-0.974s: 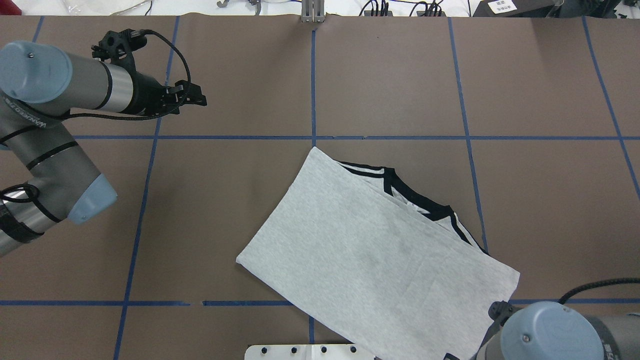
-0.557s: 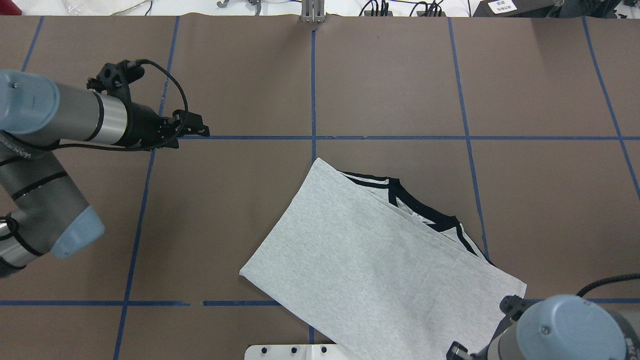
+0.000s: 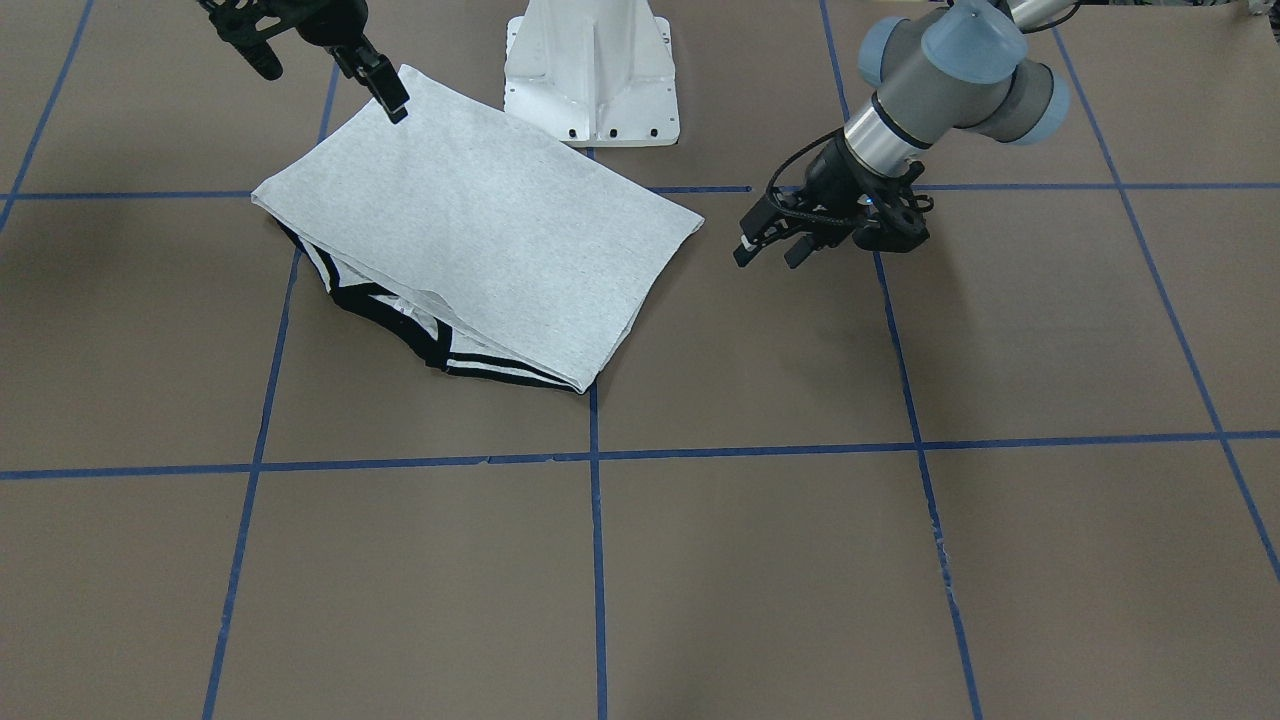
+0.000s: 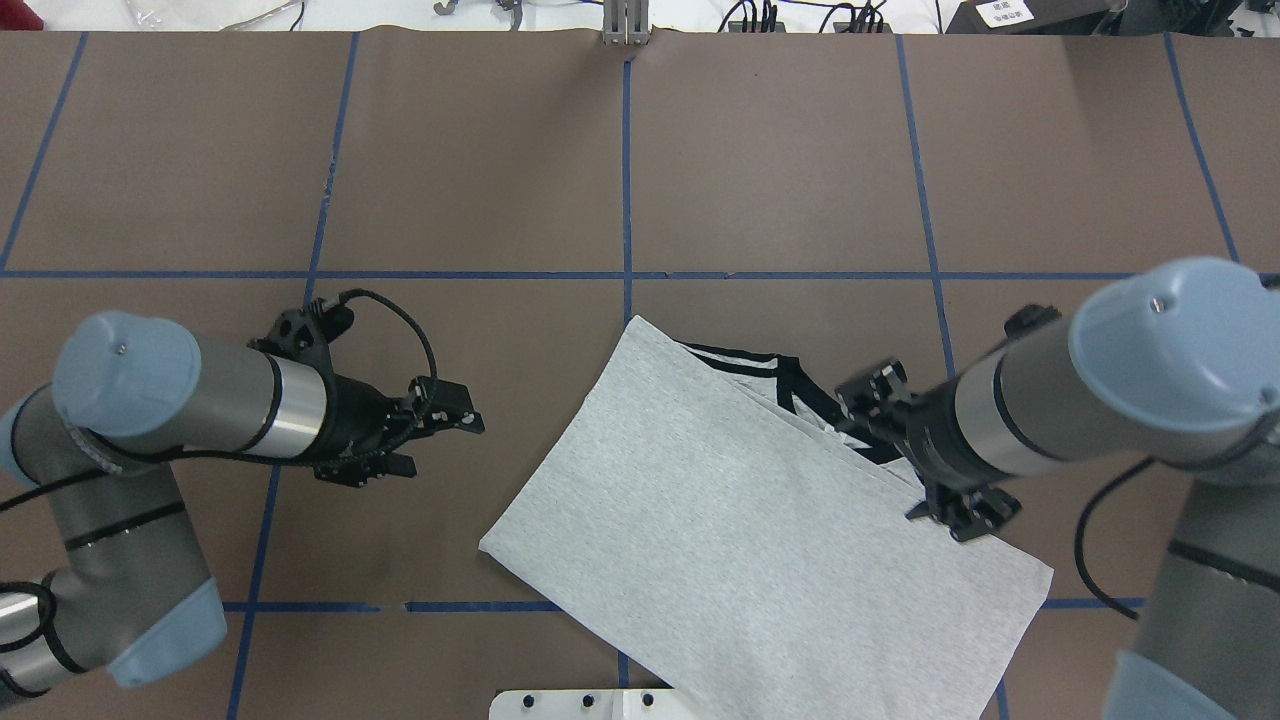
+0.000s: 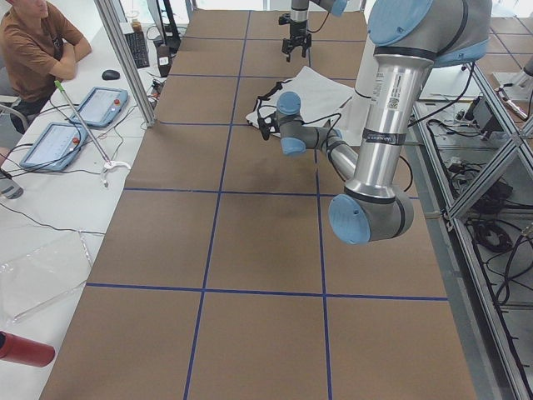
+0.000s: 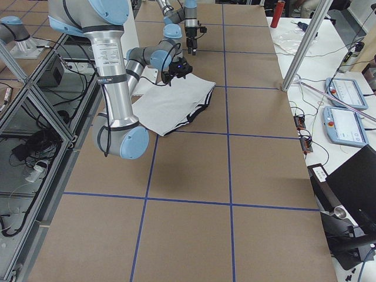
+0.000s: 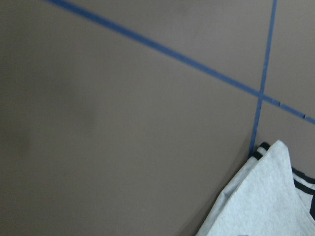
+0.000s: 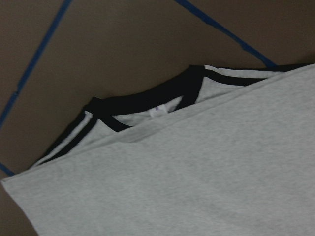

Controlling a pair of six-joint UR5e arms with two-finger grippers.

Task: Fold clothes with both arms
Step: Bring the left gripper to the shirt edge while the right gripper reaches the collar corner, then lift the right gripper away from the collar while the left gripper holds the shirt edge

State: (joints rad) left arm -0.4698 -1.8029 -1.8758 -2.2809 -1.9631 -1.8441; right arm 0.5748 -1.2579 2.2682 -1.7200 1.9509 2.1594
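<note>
The grey T-shirt [image 4: 740,540] lies folded on the brown table with a plain grey side up. Its black neckband and stripes [image 4: 800,385] peek out at the far edge, and the print is hidden. It also shows in the front view [image 3: 470,220] and both wrist views [image 7: 266,206] [image 8: 197,182]. My left gripper [image 4: 435,445] [image 3: 770,252] is open and empty, low over bare table just left of the shirt. My right gripper [image 4: 905,455] [image 3: 328,85] is open wide and empty, hovering over the shirt's right part near the neckband.
The white pedestal [image 3: 590,70] stands at the table's near edge, just in front of the shirt. Blue tape lines [image 4: 626,180] grid the brown table. In the left view, an operator [image 5: 33,50] sits at a side table with control pendants [image 5: 100,104].
My left arm has swung from the far left towards the shirt's left edge. My right arm has come up from the near right corner to over the neckband side. The shirt shifted slightly, then lay still.
</note>
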